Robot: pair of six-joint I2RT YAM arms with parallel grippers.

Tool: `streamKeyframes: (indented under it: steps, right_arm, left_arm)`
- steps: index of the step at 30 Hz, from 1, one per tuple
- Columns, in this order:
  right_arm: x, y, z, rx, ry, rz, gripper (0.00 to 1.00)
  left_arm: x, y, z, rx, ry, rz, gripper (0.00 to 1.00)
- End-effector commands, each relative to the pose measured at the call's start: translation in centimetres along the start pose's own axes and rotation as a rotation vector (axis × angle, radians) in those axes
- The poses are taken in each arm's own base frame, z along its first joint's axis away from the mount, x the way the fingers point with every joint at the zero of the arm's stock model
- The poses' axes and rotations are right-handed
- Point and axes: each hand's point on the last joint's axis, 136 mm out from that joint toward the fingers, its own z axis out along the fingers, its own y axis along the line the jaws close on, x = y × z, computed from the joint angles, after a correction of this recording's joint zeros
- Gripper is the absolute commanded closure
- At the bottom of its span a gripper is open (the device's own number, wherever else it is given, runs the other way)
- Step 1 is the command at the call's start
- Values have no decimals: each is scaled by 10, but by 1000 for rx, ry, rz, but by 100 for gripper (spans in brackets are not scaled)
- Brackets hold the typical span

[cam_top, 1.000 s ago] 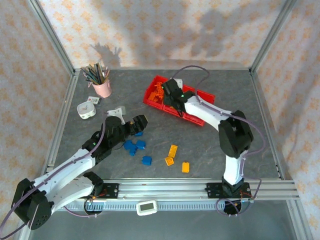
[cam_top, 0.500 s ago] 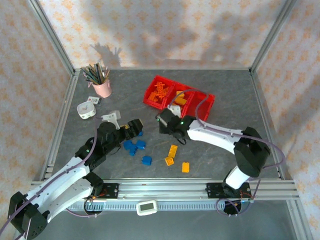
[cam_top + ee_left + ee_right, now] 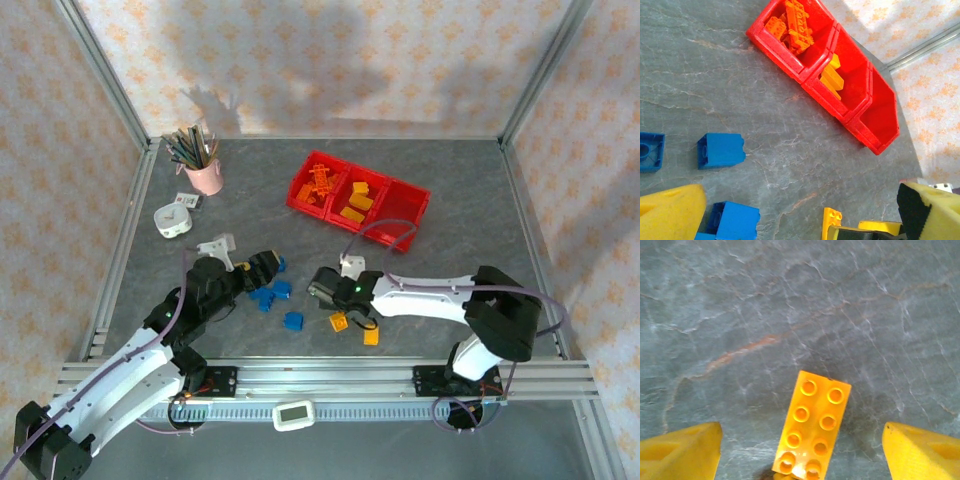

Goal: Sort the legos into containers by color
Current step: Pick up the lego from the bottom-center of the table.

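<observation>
Grey marbled table (image 3: 470, 200), flower-print walls behind, aluminium rails around. Far left: pink pencil cup (image 3: 206, 178); a little nearer, a white clock (image 3: 172, 220). Left of centre, the left gripper (image 3: 268, 264) sits well above the table. On its wrist camera the yellow fingers (image 3: 671, 210) stand wide apart with nothing held. The blue legos (image 3: 283, 289) lie loose just beside it on the near side, a lone blue lego (image 3: 293, 321) nearer the front. At centre, the right gripper (image 3: 345, 302) points down, jaws spread wide, gripping nothing. Its wrist camera shows a yellow-orange lego (image 3: 812, 427), studs up, flat on the table between the pads (image 3: 682, 450), touching neither. Two more yellow-orange legos (image 3: 371, 336) lie just near of it. Far, right of centre: the red containers (image 3: 405, 203), three joined in a row, with deep orange pieces (image 3: 318, 185) in the left one and yellow-orange pieces (image 3: 355, 200) in the middle one.
</observation>
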Motion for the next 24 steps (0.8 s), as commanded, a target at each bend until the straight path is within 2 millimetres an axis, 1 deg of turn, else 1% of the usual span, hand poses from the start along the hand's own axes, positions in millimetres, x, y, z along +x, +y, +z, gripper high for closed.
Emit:
streamKeyframes:
  steps: [1, 4, 7, 10, 13, 19, 24]
  right_arm:
    - [0, -2, 5, 7, -26, 59, 21]
    - [-1, 4, 11, 6, -27, 41, 26]
    - [0, 6, 17, 30, -24, 21, 31]
    - [3, 6, 24, 44, -18, 10, 33]
    - [4, 9, 28, 45, -15, -5, 38]
    - [4, 10, 35, 73, -19, -44, 51]
    - [4, 13, 36, 66, -15, -55, 58]
  left_arm:
    - [2, 7, 0, -22, -4, -14, 1]
    - [2, 6, 1, -22, -3, -17, 1]
    - [1, 5, 1, -15, -5, -19, 1]
    - [1, 6, 0, -21, -7, -19, 1]
    - [1, 7, 0, -24, -10, -19, 1]
    - [0, 7, 1, -28, -12, -16, 1]
    - [0, 7, 1, -31, -12, -14, 1]
